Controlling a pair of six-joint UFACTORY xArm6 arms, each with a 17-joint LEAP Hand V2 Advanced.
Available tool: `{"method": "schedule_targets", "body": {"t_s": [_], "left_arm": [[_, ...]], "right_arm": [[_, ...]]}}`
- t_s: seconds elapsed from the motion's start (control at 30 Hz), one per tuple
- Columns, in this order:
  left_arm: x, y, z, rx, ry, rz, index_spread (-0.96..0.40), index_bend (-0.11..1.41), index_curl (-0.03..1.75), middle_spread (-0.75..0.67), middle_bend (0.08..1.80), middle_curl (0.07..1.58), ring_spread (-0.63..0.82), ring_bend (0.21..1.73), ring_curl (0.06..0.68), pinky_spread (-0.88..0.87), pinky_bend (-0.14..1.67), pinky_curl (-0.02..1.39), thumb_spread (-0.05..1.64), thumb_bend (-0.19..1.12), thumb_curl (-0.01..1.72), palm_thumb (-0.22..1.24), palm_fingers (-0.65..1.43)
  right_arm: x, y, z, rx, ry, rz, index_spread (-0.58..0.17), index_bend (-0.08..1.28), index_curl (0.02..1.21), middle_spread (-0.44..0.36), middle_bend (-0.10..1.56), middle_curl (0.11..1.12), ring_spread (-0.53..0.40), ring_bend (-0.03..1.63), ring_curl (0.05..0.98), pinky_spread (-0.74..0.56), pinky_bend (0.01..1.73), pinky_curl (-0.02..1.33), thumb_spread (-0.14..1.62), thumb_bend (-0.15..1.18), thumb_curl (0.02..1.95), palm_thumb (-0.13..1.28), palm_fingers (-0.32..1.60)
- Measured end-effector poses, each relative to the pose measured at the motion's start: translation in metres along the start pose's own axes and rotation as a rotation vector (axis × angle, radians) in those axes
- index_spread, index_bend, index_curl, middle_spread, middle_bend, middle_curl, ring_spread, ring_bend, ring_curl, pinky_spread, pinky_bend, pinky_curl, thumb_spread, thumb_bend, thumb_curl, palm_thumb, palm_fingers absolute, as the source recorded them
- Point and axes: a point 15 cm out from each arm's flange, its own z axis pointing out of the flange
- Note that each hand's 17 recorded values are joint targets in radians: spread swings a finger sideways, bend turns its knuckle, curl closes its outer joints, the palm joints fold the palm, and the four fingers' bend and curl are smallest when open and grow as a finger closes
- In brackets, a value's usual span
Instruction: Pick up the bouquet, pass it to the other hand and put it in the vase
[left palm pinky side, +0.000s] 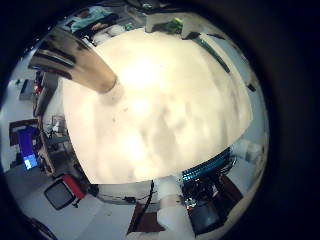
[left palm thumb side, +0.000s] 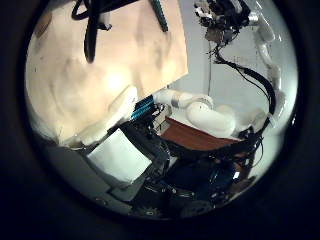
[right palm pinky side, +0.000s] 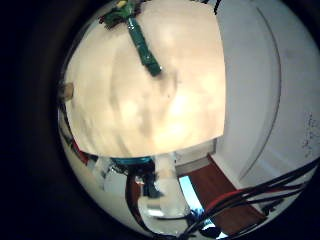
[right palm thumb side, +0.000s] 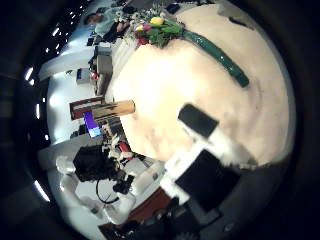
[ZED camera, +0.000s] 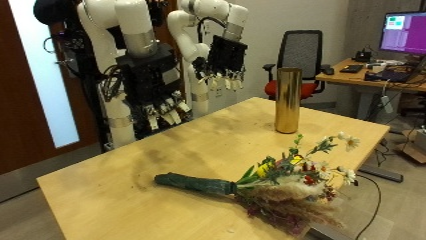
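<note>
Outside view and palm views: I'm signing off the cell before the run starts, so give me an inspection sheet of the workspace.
Surface: light wooden table, bare apart from the job's things.
Job's things: bouquet lying flat on the table, its green wrapped stem toward the arms; gold vase upright near the table's far edge, apart from the bouquet.
Clutter: nothing seen on the table.
Hands: left hand and right hand both raised above the table, fingers relaxed, holding nothing.
Cables: left out of this sheet.
Surroundings: office chair and a desk with a monitor beyond the table.
</note>
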Motion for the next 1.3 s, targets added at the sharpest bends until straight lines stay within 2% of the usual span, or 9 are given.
{"method": "schedule_targets", "body": {"t_s": [0.13,0.2,0.27,0.37,0.47,0.53,0.6,0.8,1.3], "left_arm": [[-0.002,0.002,-0.001,-0.003,0.000,-0.001,-0.25,0.65,0.59,0.11,0.28,0.37,0.48,0.34,0.196,0.51,0.16,0.16,1.00,-0.03,0.34,0.60,0.29],[-0.005,0.003,-0.002,0.003,0.003,-0.010,-0.25,0.64,0.59,0.11,0.28,0.37,0.48,0.34,0.197,0.52,0.16,0.16,1.00,-0.03,0.34,0.59,0.29],[-0.005,0.002,-0.002,0.003,0.004,-0.011,-0.25,0.64,0.58,0.11,0.28,0.37,0.48,0.34,0.196,0.52,0.16,0.16,1.00,-0.03,0.34,0.59,0.29],[-0.006,0.000,-0.002,0.003,0.005,-0.014,-0.25,0.64,0.58,0.11,0.28,0.37,0.48,0.34,0.196,0.52,0.16,0.16,1.00,-0.03,0.34,0.59,0.29],[-0.005,0.001,0.000,-0.005,0.007,-0.009,-0.25,0.64,0.58,0.10,0.28,0.37,0.47,0.34,0.195,0.52,0.16,0.16,1.00,-0.03,0.34,0.59,0.29],[-0.007,0.001,0.000,-0.003,0.007,-0.013,-0.25,0.64,0.58,0.10,0.28,0.37,0.48,0.35,0.196,0.52,0.16,0.16,1.00,-0.03,0.34,0.59,0.30],[-0.008,0.001,0.001,-0.008,0.009,-0.014,-0.25,0.63,0.58,0.10,0.28,0.37,0.48,0.36,0.199,0.53,0.16,0.16,1.00,-0.03,0.34,0.59,0.31],[-0.009,-0.002,-0.001,-0.006,0.009,-0.014,-0.25,0.63,0.58,0.09,0.28,0.37,0.48,0.35,0.194,0.53,0.16,0.16,1.00,-0.02,0.33,0.60,0.30],[-0.008,-0.003,-0.001,-0.007,0.009,-0.016,-0.26,0.66,0.59,0.11,0.28,0.37,0.48,0.33,0.191,0.52,0.16,0.16,1.00,-0.03,0.33,0.59,0.29]], "right_arm": [[-0.008,-0.018,0.003,0.050,-0.012,-0.009,-0.389,0.19,0.25,0.075,0.51,0.40,-0.162,0.81,0.248,0.19,0.43,0.22,1.11,-0.02,0.38,0.61,0.43],[-0.007,-0.029,0.003,0.084,-0.013,-0.009,-0.310,0.13,0.25,0.106,0.44,0.39,-0.160,0.82,0.262,0.18,0.50,0.24,1.11,-0.02,0.38,0.62,0.32],[-0.007,-0.036,0.004,0.104,-0.012,-0.013,-0.332,0.19,0.28,-0.121,0.29,0.34,-0.170,0.79,0.248,0.18,0.56,0.25,1.11,-0.02,0.39,0.63,0.28],[-0.009,-0.045,0.007,0.122,-0.011,-0.017,-0.302,0.17,0.28,-0.006,0.45,0.38,-0.173,0.75,0.234,0.19,0.48,0.22,1.10,-0.02,0.39,0.64,0.35],[-0.010,-0.061,0.002,0.192,-0.011,-0.015,-0.200,0.18,0.31,0.231,0.15,0.30,-0.117,0.78,0.261,0.19,0.61,0.27,1.10,-0.02,0.39,0.64,0.13],[-0.007,-0.072,0.003,0.241,-0.012,-0.006,-0.225,0.19,0.30,0.162,0.50,0.39,-0.104,0.65,0.210,0.22,0.46,0.21,1.10,-0.02,0.39,0.64,0.33],[-0.002,-0.077,0.014,0.260,-0.019,0.011,-0.187,0.19,0.32,0.124,0.38,0.36,-0.015,0.57,0.204,0.26,0.52,0.24,1.10,-0.02,0.39,0.65,0.18],[0.012,-0.084,0.035,0.235,-0.043,0.065,-0.163,0.14,0.30,0.172,0.24,0.32,0.141,0.55,0.196,0.32,0.56,0.25,1.10,-0.02,0.39,0.66,0.13],[0.077,-0.104,0.108,0.104,-0.068,0.229,-0.108,0.14,0.22,0.227,0.29,0.34,0.190,0.61,0.223,0.34,0.67,0.28,1.02,-0.03,0.37,0.54,0.02]]}}
